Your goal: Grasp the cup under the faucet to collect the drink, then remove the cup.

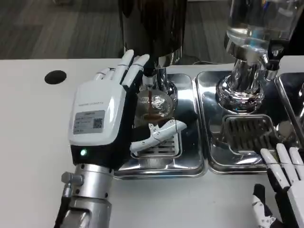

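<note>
A clear cup (154, 105) stands on the left steel drip tray (190, 161), under the faucet (150, 81) of the dark dispenser (153, 26). A thin brown stream runs from the faucet into the cup, and brown drink shows inside it. My left hand (102, 121) wraps the cup from the left, its fingers behind the cup and its thumb (156, 133) across the front. The hand hides the cup's left side. My right hand (282, 185) rests at the table's front right with its fingers apart, holding nothing.
A second dispenser (254, 42) with a clear tank and chrome base stands on the right drip tray (213, 142), which has a grate. A black round hole (56, 77) marks the table at the back left. Bare white table lies along the front.
</note>
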{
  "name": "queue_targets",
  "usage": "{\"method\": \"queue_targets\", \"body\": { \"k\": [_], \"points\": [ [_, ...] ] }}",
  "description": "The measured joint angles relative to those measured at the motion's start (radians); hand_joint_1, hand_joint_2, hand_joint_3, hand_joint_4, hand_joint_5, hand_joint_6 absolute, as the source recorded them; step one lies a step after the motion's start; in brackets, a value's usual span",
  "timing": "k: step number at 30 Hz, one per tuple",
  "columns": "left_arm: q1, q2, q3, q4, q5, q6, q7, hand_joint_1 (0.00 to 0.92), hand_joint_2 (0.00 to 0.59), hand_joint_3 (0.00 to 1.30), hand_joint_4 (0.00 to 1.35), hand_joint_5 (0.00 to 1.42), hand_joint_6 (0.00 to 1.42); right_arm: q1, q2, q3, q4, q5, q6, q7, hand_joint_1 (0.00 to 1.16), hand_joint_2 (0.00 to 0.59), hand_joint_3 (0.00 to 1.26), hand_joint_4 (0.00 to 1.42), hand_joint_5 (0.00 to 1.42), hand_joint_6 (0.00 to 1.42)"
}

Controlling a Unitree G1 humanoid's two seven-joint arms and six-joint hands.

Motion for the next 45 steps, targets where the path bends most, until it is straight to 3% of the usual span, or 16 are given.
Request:
{"method": "queue_targets", "body": {
  "k": [22,29,40,45],
  "points": [
    [-0.004,-0.009,-0.004,-0.016,0.005,0.022,-0.025,0.0,0.067,0.35,0.11,0.33,0.29,0.016,0.005,-0.013,-0.006,0.008,-0.015,0.0,0.18,0.554,0.13,0.0,0.0,0.0],
    [-0.004,-0.01,0.003,-0.041,0.004,0.025,-0.03,0.0,0.067,0.25,0.0,0.2,0.2,0.02,0.018,-0.013,-0.006,0.009,-0.015,0.0,0.17,0.554,0.13,0.0,0.0,0.0],
    [0.014,-0.009,0.04,-0.09,0.004,0.032,-0.03,0.0,0.062,0.21,0.0,0.13,0.13,0.038,0.019,-0.025,-0.029,0.024,-0.027,-0.001,0.17,0.554,0.13,0.0,0.0,0.0],
    [0.097,0.005,0.061,-0.138,-0.004,0.007,-0.014,0.0,0.062,0.17,0.0,0.12,0.12,0.038,0.019,-0.026,-0.029,0.024,-0.031,-0.002,0.18,0.551,0.13,0.0,0.0,0.0]
  ]
}}
